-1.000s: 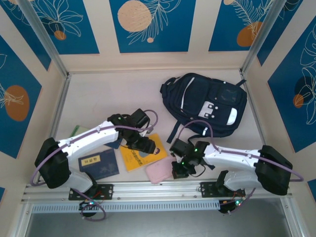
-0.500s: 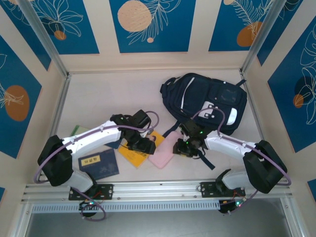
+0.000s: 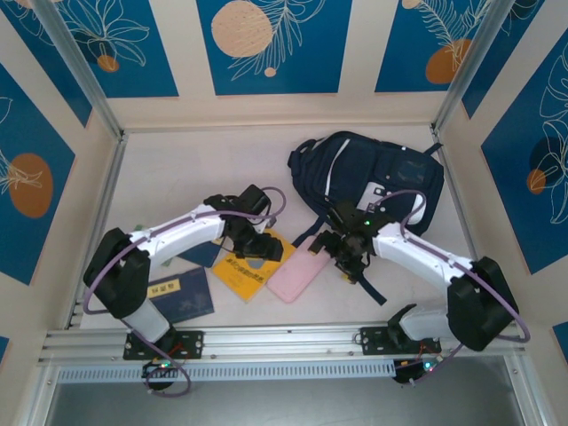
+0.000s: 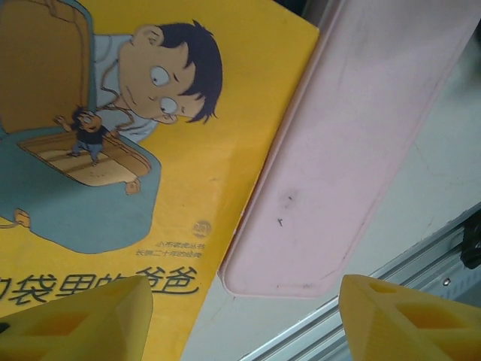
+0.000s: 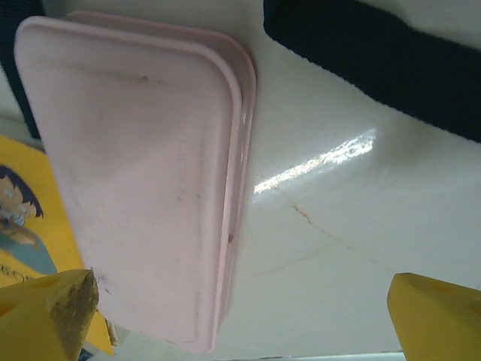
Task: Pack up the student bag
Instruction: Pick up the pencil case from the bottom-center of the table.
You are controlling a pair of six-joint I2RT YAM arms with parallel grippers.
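The student bag (image 3: 373, 182), dark navy with white stripes, lies at the back right of the table. One of its dark straps (image 5: 376, 60) crosses the table near my right gripper (image 3: 342, 250). That gripper (image 5: 240, 323) is open and hovers over the right edge of a flat pink case (image 5: 143, 188), gripping nothing. The pink case (image 3: 297, 277) lies flat between the two arms. My left gripper (image 3: 260, 248) is open above a yellow picture book (image 4: 150, 150), with the pink case (image 4: 353, 135) just to its right. Nothing sits between the left gripper's (image 4: 244, 331) fingers.
A small navy booklet with a yellow label (image 3: 177, 295) lies at the front left. The yellow book (image 3: 244, 271) overlaps another dark booklet (image 3: 202, 256). A metal rail (image 3: 284, 339) runs along the front edge, and walls close off the table's sides and back.
My right gripper moved away from the front rail toward the bag, carrying the pink case with it, then opened and let it go. The left gripper shifted slightly toward the back.
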